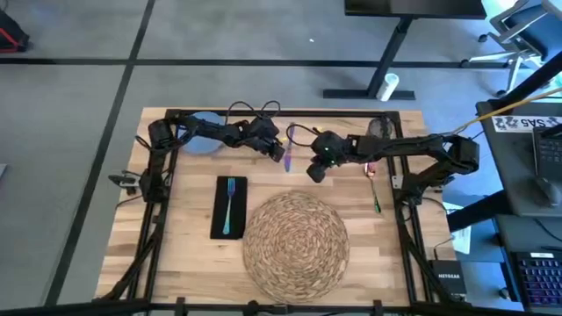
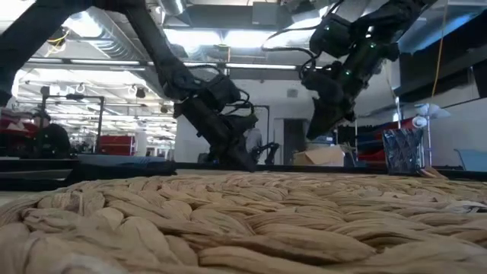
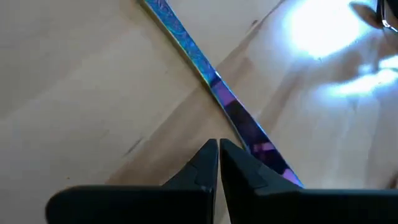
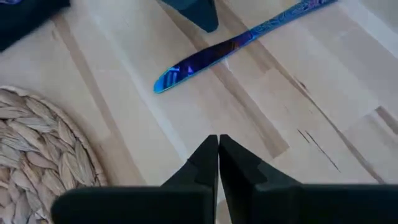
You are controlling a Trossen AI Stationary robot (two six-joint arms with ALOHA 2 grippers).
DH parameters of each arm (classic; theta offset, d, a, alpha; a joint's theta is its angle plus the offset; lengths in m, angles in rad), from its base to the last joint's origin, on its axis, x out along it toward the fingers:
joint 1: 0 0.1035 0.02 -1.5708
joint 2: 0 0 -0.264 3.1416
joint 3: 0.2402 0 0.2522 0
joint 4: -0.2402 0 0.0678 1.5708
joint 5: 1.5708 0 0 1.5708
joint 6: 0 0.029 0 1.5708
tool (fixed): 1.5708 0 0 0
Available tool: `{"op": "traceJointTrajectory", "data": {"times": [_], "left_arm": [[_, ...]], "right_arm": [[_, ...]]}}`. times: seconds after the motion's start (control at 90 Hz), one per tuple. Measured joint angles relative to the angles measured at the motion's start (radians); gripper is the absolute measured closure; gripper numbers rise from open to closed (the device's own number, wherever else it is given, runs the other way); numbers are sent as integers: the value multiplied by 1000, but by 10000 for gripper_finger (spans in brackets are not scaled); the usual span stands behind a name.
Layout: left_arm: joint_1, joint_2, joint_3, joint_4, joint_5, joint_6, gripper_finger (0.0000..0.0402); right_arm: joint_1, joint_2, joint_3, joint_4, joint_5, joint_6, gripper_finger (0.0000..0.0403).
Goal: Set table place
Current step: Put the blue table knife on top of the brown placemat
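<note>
Upper centre of the high view, the iridescent knife (image 1: pixel 286 151) lies on the table (image 1: pixel 189 254), long axis running up-down. The clenched, empty left gripper (image 1: pixel 279 149) seems just beside its blade; the right gripper (image 1: pixel 314 172), also clenched, hovers lower-right, farther.

Grey tiled floor (image 1: pixel 79 96), black desk leg (image 1: pixel 369 66), ceiling lights (image 2: pixel 190 38).

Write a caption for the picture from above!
Both tools, left and right, hover by the knife above the placemat.
</note>
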Motion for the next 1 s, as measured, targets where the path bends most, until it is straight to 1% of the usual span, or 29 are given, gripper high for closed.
{"op": "traceJointTrajectory", "data": {"times": [0.2,0.344,0.422,0.589,0.744,1.0], "left_arm": [[-14,-13,18,34,8,106,402],[-24,-2,57,-6,-4,226,402],[-27,-2,67,-42,-32,281,402],[-26,-2,68,-84,-47,360,402],[-36,21,68,-99,-48,375,402],[-65,27,70,-81,-71,341,402]], "right_arm": [[0,0,0,-17,-1,1,403],[0,0,0,-36,-1,1,403],[0,0,0,-45,-1,1,403],[0,1,0,-52,-1,2,403],[0,1,0,-52,-3,2,403],[0,1,0,-52,-8,2,403]]}}
